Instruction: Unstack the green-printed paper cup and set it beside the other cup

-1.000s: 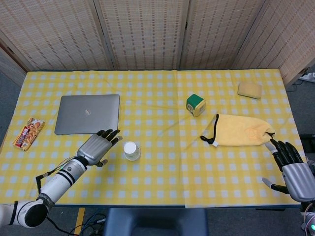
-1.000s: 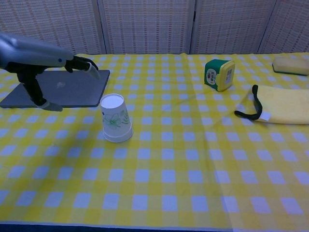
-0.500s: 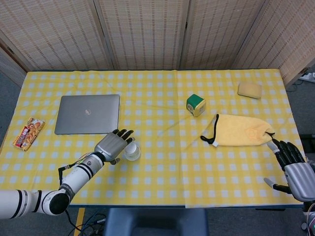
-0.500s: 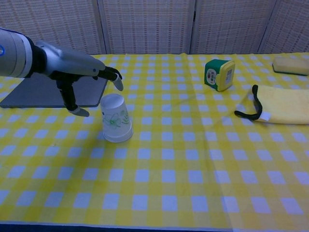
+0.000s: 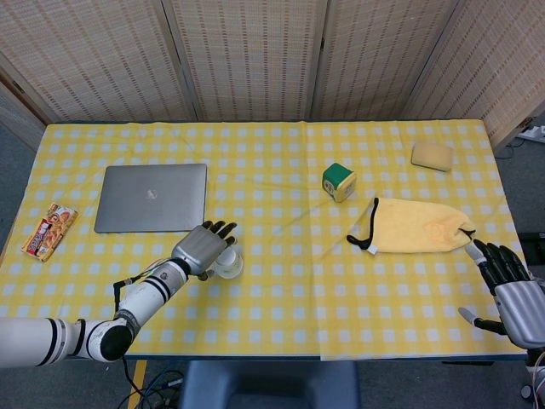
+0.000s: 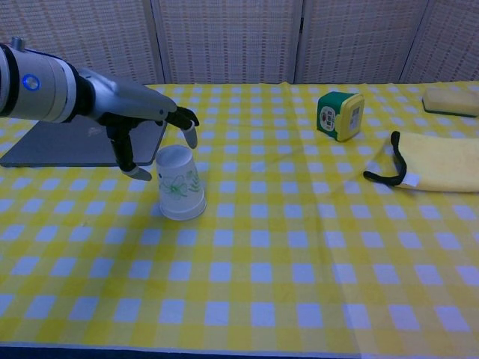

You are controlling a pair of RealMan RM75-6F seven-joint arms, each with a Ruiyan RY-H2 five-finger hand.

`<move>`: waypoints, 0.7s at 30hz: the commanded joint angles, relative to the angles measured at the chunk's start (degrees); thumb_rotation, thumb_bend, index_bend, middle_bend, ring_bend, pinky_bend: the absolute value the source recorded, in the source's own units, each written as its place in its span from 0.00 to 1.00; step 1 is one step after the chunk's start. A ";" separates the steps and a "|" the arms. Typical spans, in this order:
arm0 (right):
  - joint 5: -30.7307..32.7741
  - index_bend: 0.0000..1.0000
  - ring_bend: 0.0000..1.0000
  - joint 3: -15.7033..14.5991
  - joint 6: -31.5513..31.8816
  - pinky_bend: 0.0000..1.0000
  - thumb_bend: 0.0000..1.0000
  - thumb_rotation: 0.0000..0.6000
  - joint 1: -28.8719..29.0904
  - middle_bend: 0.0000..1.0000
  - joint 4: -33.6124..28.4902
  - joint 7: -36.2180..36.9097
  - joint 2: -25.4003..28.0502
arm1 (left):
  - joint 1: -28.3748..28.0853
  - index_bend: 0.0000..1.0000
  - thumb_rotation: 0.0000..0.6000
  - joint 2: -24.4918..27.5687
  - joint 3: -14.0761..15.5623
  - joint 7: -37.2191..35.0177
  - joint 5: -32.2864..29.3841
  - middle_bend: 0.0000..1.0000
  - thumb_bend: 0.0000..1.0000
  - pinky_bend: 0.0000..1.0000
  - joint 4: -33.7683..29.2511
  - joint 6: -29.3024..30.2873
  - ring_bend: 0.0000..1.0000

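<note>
Chest view shows our left robot hand (image 6: 153, 120) spread wide beside the upturned green-printed paper cup (image 6: 179, 183) on the bench (image 6: 299, 262), gripping nothing. We should lower, pinch only the outer cup's wall, and lift straight.

A: The paper cup (image 6: 180, 184) looks matt, white with a green print. The left hand (image 6: 153, 116) is smooth grey metal with dark fingertips.

B: The tablecloth (image 6: 299, 254) is checked cloth; the laptop (image 5: 152, 197) has a matt metal lid; the pouch (image 5: 417, 227) is soft yellow fabric.
</note>
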 commanded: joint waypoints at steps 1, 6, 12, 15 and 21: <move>0.05 0.00 0.00 0.00 0.01 0.00 0.15 1.00 -0.02 0.00 0.04 0.05 0.01 | -0.46 0.23 1.00 -0.36 0.54 -0.30 0.10 0.00 0.32 0.16 0.54 0.15 0.00; 0.10 0.00 0.00 -0.09 -0.32 0.00 0.15 1.00 0.08 0.00 -0.05 -0.15 0.00 | -0.92 0.27 1.00 -0.54 1.22 -0.99 0.49 0.00 0.32 0.16 0.75 0.90 0.00; 0.02 0.00 0.00 -0.13 -0.42 0.00 0.15 1.00 0.15 0.00 -0.21 -0.53 -0.06 | -0.96 0.30 1.00 -0.27 1.56 -2.30 1.50 0.00 0.32 0.16 0.52 1.53 0.00; -0.03 0.00 0.00 -0.18 -0.45 0.00 0.15 1.00 0.16 0.00 -0.23 -0.62 -0.06 | -0.88 0.30 1.00 -0.28 1.66 -2.85 2.15 0.00 0.32 0.16 0.53 2.02 0.00; -0.05 0.00 0.00 -0.17 -0.08 0.00 0.15 1.00 0.00 0.00 -0.17 -0.51 -0.05 | -0.86 0.33 1.00 -0.38 1.83 -3.51 3.04 0.00 0.32 0.16 0.29 2.75 0.00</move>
